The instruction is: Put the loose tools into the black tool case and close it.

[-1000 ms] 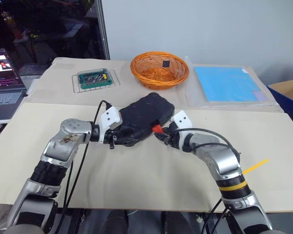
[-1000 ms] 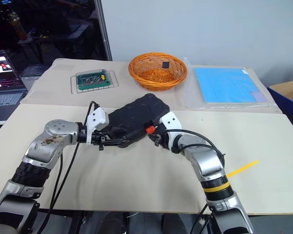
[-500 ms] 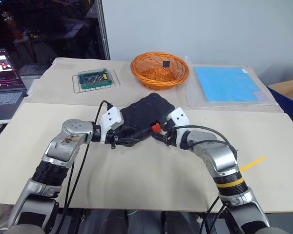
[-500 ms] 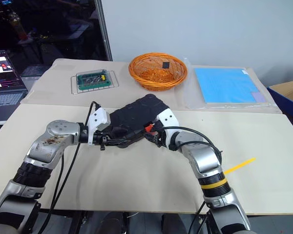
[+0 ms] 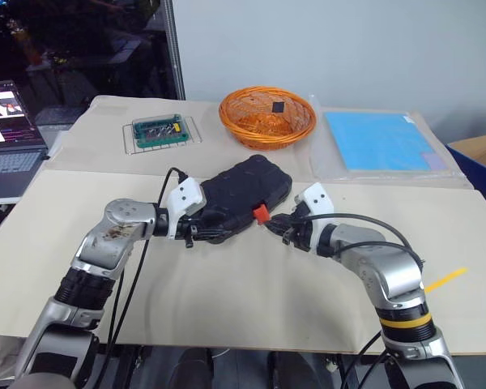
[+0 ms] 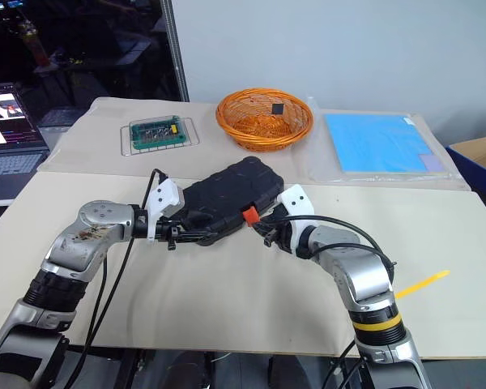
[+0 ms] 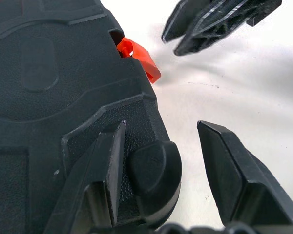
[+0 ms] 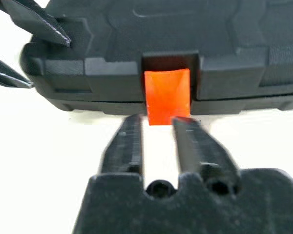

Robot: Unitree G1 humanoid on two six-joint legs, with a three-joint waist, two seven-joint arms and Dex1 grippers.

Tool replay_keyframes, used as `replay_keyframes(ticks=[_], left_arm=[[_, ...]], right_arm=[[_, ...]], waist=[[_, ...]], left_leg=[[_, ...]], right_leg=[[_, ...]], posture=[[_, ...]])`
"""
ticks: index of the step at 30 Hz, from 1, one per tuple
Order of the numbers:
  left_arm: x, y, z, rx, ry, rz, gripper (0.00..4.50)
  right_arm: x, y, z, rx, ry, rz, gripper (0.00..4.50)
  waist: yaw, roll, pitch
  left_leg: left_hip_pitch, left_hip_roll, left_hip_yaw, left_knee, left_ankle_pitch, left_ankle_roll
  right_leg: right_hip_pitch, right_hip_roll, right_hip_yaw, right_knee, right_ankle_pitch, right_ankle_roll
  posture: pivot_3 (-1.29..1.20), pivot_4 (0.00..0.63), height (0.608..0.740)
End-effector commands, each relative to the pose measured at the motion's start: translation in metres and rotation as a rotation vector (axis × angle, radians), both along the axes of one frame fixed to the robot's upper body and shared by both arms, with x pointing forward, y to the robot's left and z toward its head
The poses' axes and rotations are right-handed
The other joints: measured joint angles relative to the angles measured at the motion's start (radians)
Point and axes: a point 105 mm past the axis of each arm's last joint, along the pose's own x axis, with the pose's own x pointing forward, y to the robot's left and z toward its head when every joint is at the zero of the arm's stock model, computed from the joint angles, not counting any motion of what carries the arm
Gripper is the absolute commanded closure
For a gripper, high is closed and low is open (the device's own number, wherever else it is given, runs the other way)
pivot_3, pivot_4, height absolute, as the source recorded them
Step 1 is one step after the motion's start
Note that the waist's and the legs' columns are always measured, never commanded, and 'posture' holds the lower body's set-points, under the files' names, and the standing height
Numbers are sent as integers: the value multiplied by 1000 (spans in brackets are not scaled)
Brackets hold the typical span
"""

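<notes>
The black tool case [image 5: 243,190] lies shut on the beige table, its orange latch [image 5: 261,213] on the near edge. My left gripper [image 5: 196,235] stands open at the case's near-left corner. One of its fingers [image 7: 105,165] rests on the lid and the other stands off beside the corner. My right gripper [image 5: 277,224] is partly open and closing, its fingertips a little off the latch [image 8: 167,92] and pointing at it, holding nothing. The loose tools are out of view.
An orange wicker basket [image 5: 267,116] stands behind the case. A green bit holder [image 5: 158,130] sits on a wire rack at the back left, and a blue sheet [image 5: 377,140] lies at the back right. A laptop [image 5: 8,138] is at the far left. A yellow strip [image 5: 445,279] marks the table near the right.
My right gripper has drawn back a little from the orange latch toward the right and is closing. The left gripper and the case have stayed put.
</notes>
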Motion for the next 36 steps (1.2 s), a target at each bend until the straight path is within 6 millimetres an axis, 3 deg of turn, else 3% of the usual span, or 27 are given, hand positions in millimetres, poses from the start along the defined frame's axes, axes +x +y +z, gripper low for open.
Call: replay_keyframes(ticks=[1, 9, 15, 21, 26, 36], left_arm=[[1, 4, -17, 37, 57, 24, 1992], [1, 2, -17, 38, 55, 23, 1992], [-1, 0, -18, 32, 59, 24, 1992], [-1, 1, -19, 29, 62, 31, 1992], [0, 1, -20, 30, 62, 35, 1992], [0, 6, -23, 31, 59, 47, 1992]], right_arm=[[10, 4, 12, 14, -40, -12, 4403], [32, 25, 10, 21, -51, 4, 4403], [30, 28, 7, 28, -51, 26, 4403], [10, 19, 26, 80, -112, 87, 4403], [18, 25, 33, 119, -159, 64, 4403], [38, 32, -7, -10, -115, 13, 4403]], waist=[[0, 0, 0], [-11, 0, 0], [-21, 0, 0], [-18, 0, 0], [-18, 0, 0], [-19, 0, 0]], left_leg=[[0, 0, 0, 0, 0, 0], [2, 0, 0, 0, 0, 0], [2, 2, -1, 0, 0, 0], [2, 2, 0, 0, 0, 0], [2, 2, 0, -1, 0, 0], [2, 2, 0, -1, 0, 0]], right_leg=[[0, 0, 0, 0, 0, 0], [0, 1, 1, 0, 1, -1], [1, 5, 4, 0, 2, -1], [0, 5, 5, 0, 2, -1], [0, 5, 5, 0, 2, -1], [0, 5, 6, 0, 2, -1]], posture=[[0, 150, 740], [0, 150, 740], [0, 150, 740], [0, 150, 740], [0, 150, 740], [0, 150, 740]])
